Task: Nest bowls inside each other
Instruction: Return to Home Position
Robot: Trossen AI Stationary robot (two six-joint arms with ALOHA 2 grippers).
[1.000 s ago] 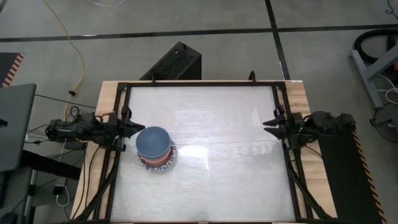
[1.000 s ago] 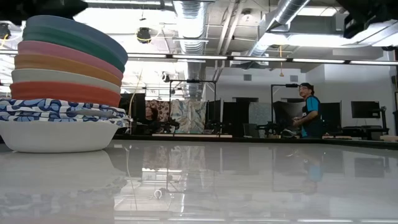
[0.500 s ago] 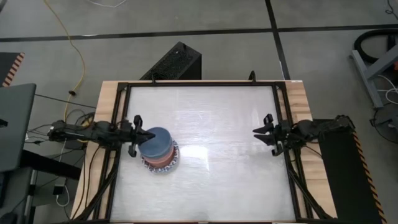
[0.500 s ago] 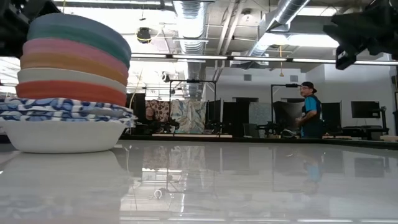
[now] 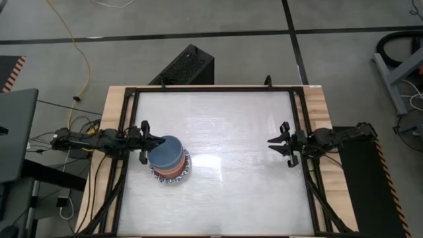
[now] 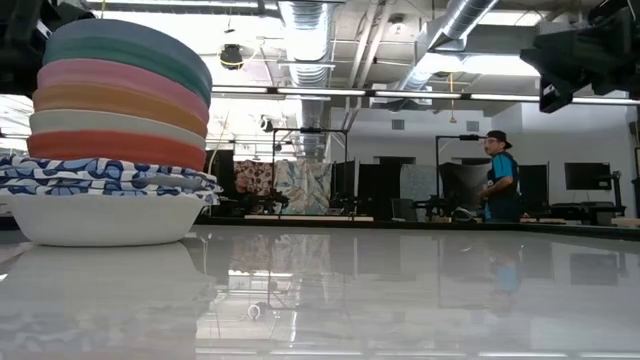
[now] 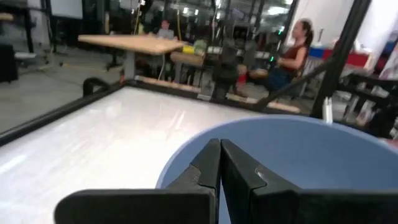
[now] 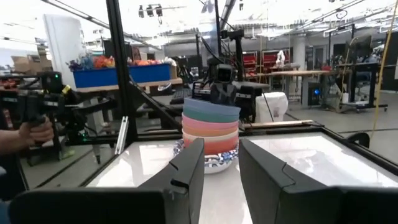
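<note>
One stack of nested bowls (image 5: 170,166) stands on the white table toward its left side, resting on its lowest white bowl (image 6: 100,220). Above that show blue-patterned rims, then red, beige, orange, pink and green bowls, with a blue bowl (image 5: 165,152) tilted on top. My left gripper (image 5: 160,141) is shut and lies level, its tips at the blue bowl's left rim (image 7: 186,155). My right gripper (image 5: 270,141) hangs open at the table's right side, well clear of the stack (image 8: 211,134) and pointing toward it. My left gripper comes level from the table's left, its shut fingertips (image 7: 211,155) right at the top blue bowl's rim. I cannot tell whether they touch it.
A black frame (image 5: 304,112) runs around the table. A black box (image 5: 188,66) lies beyond the far edge. The white surface (image 5: 231,165) right of the stack is bare. People stand in the room behind (image 6: 497,175), and a hand holding a device (image 8: 34,130) shows off the table.
Both grippers have come down and reached inward, the left toward the stack from the table's left, the right toward the table's left. The stack has slid a little toward the table's right and stays nested.
</note>
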